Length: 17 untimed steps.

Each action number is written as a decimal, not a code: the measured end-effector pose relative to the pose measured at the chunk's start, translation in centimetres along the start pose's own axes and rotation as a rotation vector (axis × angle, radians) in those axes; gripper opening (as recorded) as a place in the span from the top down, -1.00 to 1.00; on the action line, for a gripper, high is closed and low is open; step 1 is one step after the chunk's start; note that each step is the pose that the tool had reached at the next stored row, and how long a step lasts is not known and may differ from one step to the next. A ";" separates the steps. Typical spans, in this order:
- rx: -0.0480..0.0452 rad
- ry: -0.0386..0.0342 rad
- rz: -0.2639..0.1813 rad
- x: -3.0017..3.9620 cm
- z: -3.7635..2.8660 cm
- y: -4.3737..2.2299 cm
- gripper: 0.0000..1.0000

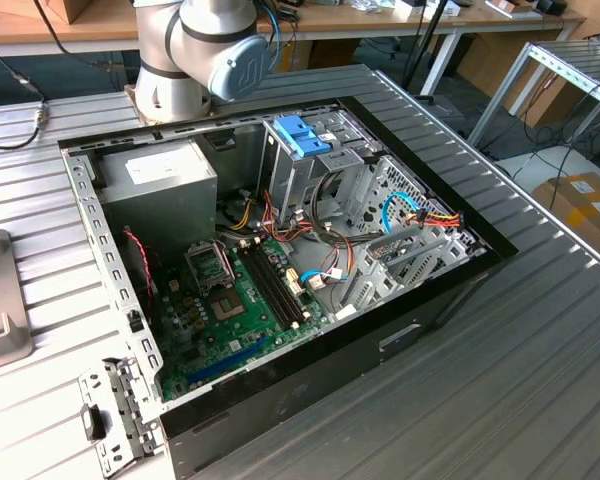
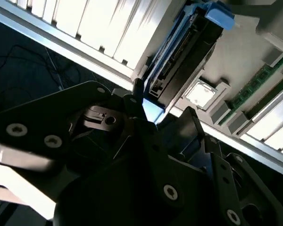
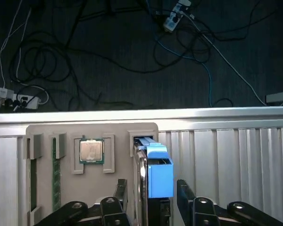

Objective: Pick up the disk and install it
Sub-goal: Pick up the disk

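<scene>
My gripper (image 3: 153, 184) straddles the disk (image 3: 159, 165) in the first wrist view; I cannot tell whether it has clamped on. The disk stands on edge in a slot of the grey parts tray (image 3: 118, 129), dead ahead of the gripper. Its long axis runs straight away from the gripper, and a processor chip (image 3: 91, 150) sits beside it.

Gaps flank the upright disk (image 3: 158, 176); loose cables (image 1: 272, 215) crowd the drive cage (image 1: 355, 185).
</scene>
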State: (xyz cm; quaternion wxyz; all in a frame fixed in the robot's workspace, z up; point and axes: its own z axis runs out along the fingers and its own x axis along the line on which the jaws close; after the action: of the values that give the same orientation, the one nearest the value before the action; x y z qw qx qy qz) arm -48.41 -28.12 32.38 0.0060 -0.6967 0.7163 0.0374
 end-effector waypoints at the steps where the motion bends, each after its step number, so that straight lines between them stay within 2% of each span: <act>1: -0.0007 0.0004 -0.011 0.03 0.70 0.23 -0.08; 2: -0.0023 0.0016 -0.035 0.13 2.27 0.25 -0.08; 3: -0.0028 0.0019 -0.043 0.18 3.11 0.26 -0.08; 4: -0.0029 0.0020 -0.043 0.19 3.29 0.41 -0.08; 11: -0.0029 0.0020 -0.044 0.17 3.42 0.45 -0.05; 13: -0.0030 0.0021 -0.044 0.17 3.43 0.45 0.21; 17: -0.0029 0.0020 -0.044 0.17 3.46 0.44 0.25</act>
State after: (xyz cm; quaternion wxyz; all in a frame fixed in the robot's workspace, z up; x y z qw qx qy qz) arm -49.00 -28.06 28.94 0.0051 -0.7122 0.7009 0.0376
